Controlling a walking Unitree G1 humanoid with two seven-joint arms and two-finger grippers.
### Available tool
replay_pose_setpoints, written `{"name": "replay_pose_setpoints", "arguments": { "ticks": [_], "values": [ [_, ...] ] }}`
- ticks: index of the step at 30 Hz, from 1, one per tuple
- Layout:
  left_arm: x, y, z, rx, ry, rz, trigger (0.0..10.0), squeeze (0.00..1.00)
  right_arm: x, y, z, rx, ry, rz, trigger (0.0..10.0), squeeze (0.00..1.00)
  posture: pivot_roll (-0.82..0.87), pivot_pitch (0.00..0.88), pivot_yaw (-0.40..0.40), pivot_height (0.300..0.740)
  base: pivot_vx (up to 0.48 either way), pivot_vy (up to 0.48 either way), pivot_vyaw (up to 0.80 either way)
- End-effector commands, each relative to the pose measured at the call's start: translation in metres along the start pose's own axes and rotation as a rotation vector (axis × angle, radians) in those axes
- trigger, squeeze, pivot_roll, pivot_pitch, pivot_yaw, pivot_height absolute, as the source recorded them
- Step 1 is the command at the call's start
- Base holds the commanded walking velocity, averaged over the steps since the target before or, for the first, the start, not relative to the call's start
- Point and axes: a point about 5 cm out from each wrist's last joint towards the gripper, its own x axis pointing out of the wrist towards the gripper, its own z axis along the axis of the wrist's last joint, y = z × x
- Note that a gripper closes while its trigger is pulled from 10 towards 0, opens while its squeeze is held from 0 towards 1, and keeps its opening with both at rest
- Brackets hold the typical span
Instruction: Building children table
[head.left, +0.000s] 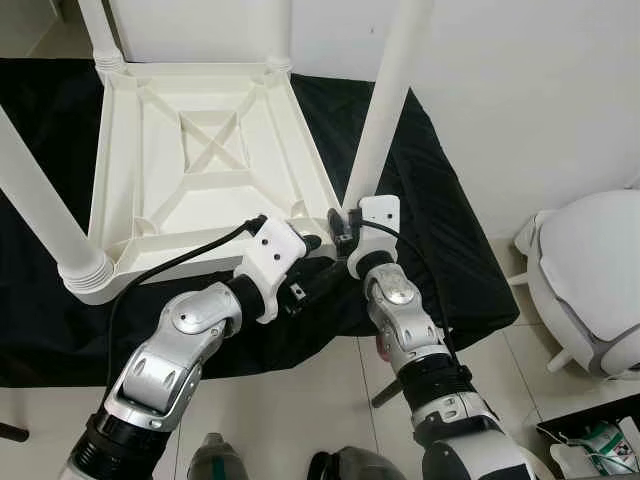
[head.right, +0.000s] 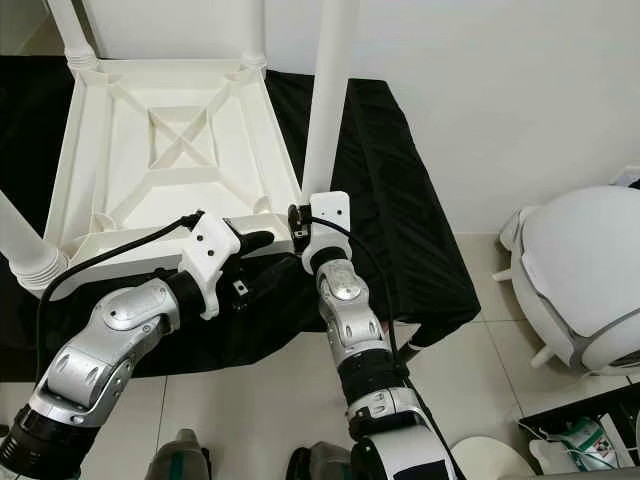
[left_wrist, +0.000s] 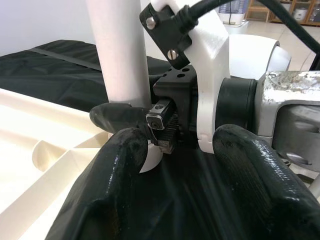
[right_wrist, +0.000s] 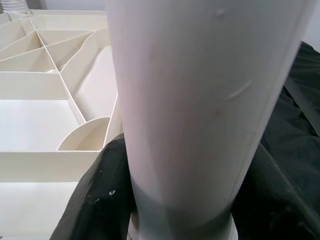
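Four legs, the near-right leg (head.left: 385, 120) clamped low by the right gripper (right_wrist: 170, 200); left gripper (left_wrist: 190, 165) open beside it. Light, stiff, slick plastic; hold near the tabletop (head.left: 200, 150) socket.

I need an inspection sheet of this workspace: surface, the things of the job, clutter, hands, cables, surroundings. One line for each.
Surface: black cloth spread over a raised table.
Job's things: white table top lies upside down on the cloth; four white legs stand at its corners, the near right leg upright.
Clutter: nothing seen on the cloth.
Hands: right hand shut on the base of the near right leg; left hand open, close beside it, holding nothing.
Cables: black cable runs along the left arm; another loops at the right wrist.
Surroundings: white wall; white rounded object on the floor at right.
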Motion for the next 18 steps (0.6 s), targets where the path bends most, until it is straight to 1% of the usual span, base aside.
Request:
{"name": "replay_pose_setpoints", "arguments": {
  "ticks": [1,2,3,4,7,9,10,11,14,16,17,18],
  "values": [
    [0.001,-0.003,-0.001,0.005,0.0,-0.018,10.0,0.0,-0.003,-0.005,-0.001,0.003,0.02,-0.059,10.0,0.0,0.03,0.024,-0.1,0.74,0.0,0.0,0.0],
    [0.0,-0.003,0.0,0.005,0.0,-0.016,10.0,0.0,-0.004,-0.005,0.001,0.007,0.016,-0.055,10.0,0.0,0.03,0.025,-0.101,0.74,0.0,0.0,0.0],
    [0.0,-0.003,-0.001,0.005,0.001,-0.014,10.0,0.0,-0.005,-0.005,0.004,0.009,0.013,-0.058,10.0,0.73,0.03,0.025,-0.101,0.74,0.0,0.0,0.0],
    [-0.001,-0.003,-0.001,0.005,0.002,-0.013,10.0,0.0,-0.005,-0.005,0.006,0.019,0.011,-0.051,10.0,1.0,0.03,0.025,-0.101,0.74,0.0,0.0,0.0],
    [-0.002,-0.003,-0.001,0.004,0.005,-0.011,10.0,0.0,-0.008,-0.004,0.008,0.026,0.015,-0.037,10.0,1.0,0.03,0.025,-0.101,0.74,0.0,0.0,0.0],
    [-0.003,-0.003,-0.002,0.006,0.008,-0.008,10.0,0.0,-0.011,-0.001,0.01,0.032,0.025,-0.001,10.0,1.0,0.04,0.026,-0.103,0.74,0.0,0.0,0.0],
    [-0.003,-0.003,-0.002,0.006,0.008,-0.008,10.0,0.0,-0.011,-0.001,0.01,0.032,0.025,-0.001,10.0,1.0,0.04,0.026,-0.103,0.74,0.0,0.0,0.0],
    [-0.003,-0.002,-0.001,0.007,0.008,-0.006,10.0,0.0,-0.013,-0.003,0.012,0.04,0.021,0.034,10.0,1.0,0.04,0.027,-0.105,0.74,0.0,0.0,0.0],
    [-0.003,-0.002,-0.001,0.007,0.007,-0.005,10.0,0.0,-0.013,-0.004,0.013,0.045,0.021,0.049,10.0,1.0,0.04,0.027,-0.105,0.74,0.0,0.0,0.0],
    [-0.002,-0.001,-0.001,0.009,0.006,-0.004,10.0,0.0,-0.013,-0.008,0.011,0.053,0.042,0.146,10.0,1.0,0.04,0.024,-0.104,0.74,0.0,0.0,0.0],
    [-0.002,-0.001,-0.001,0.01,0.006,-0.004,10.0,0.0,-0.014,-0.009,0.011,0.048,0.044,0.187,10.0,0.22,0.03,0.024,-0.104,0.74,0.0,0.0,0.0],
    [-0.002,-0.001,-0.001,0.01,0.006,-0.004,10.0,0.0,-0.014,-0.009,0.011,0.048,0.044,0.187,10.0,0.22,0.03,0.024,-0.104,0.74,0.0,0.0,0.0]
  ]
}}
